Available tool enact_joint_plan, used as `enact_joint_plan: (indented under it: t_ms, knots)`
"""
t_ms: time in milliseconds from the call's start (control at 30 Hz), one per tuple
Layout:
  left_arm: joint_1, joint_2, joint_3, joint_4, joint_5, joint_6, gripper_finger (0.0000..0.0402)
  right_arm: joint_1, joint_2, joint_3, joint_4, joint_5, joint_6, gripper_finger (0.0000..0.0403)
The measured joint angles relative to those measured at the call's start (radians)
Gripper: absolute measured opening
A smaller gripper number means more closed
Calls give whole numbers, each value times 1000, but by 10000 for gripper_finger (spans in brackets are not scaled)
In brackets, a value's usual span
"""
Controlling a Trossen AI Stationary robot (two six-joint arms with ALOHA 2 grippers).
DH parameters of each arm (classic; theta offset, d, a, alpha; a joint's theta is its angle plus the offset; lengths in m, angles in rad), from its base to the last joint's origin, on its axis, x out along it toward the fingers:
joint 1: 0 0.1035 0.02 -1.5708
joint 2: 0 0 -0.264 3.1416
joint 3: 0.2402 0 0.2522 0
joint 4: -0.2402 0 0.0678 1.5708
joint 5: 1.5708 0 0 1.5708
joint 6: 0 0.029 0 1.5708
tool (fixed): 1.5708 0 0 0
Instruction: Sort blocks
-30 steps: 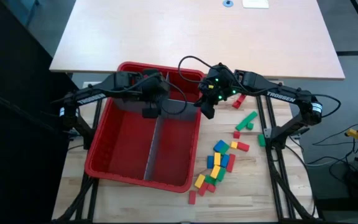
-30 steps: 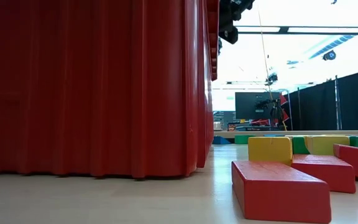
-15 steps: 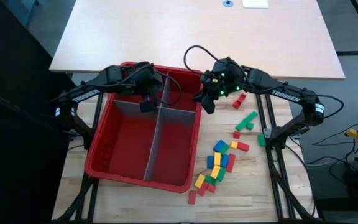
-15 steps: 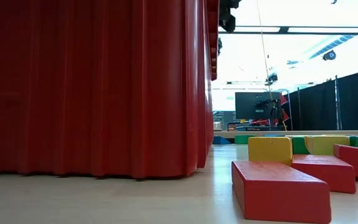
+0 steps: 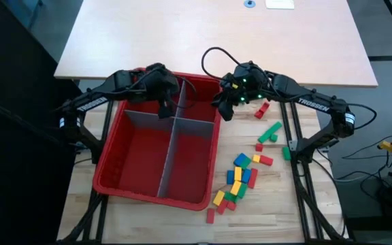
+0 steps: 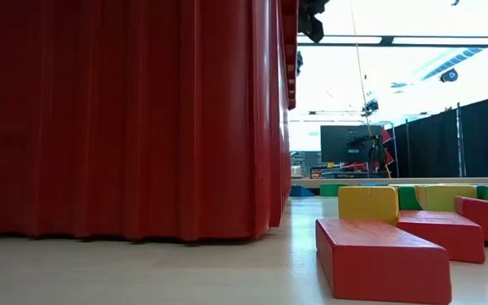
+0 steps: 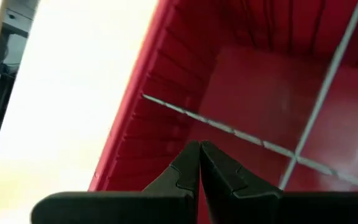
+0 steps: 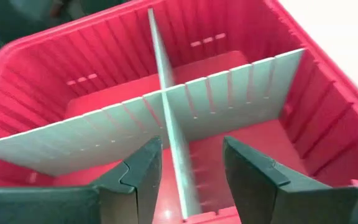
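Starting at the left: your left gripper (image 5: 162,109) hangs over the far-left compartment of the red bin (image 5: 107,167), near the back wall. The left wrist view shows its fingers (image 7: 188,171) pressed together w/ nothing between them.

The bin is ribbed red plastic, rectangular, split into four by thin grey slotted dividers (image 8: 169,134). All compartments I can see look bare, so my read is that sorting is at or near its start, between picks.

Next, your right gripper (image 5: 227,112) sits at the bin's far-right corner, roughly over the rim. The right wrist view shows its jaws spread apart & empty, looking down into the bin.

Further right, the blocks (image 5: 240,178) lie on the pale wood tabletop (image 5: 271,211) outside the bin: a loose cluster near the front-right corner, a few more strung out toward the back incl. two green and some red. They're small hard-edged bricks in red, green, blue, yellow, matte, flat-faced; the low view shows a red one (image 6: 379,258) up close.

Next move, as I judge it: swing the right arm out over the blocks, pick a lone one first, since the packed ones touch.
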Motion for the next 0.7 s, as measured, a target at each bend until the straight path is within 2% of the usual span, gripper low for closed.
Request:
enact_joint_plan:
  t_ms: [133,267,333,500,700]
  knots:
    - [26,-18,0,46,1,-27,0,0,0,0,0,21,-32,115]
    - [75,-50,-26,51,2,-58,0,0,0,0,0,17,-48,33]
    - [101,-80,-52,73,16,-70,0,0,0,0,0,19,-62,9]
    - [159,-198,-189,201,84,-102,0,0,0,0,-9,22,-67,3]
    - [196,-363,-396,349,115,-141,0,-5,0,-11,-55,103,-72,1]
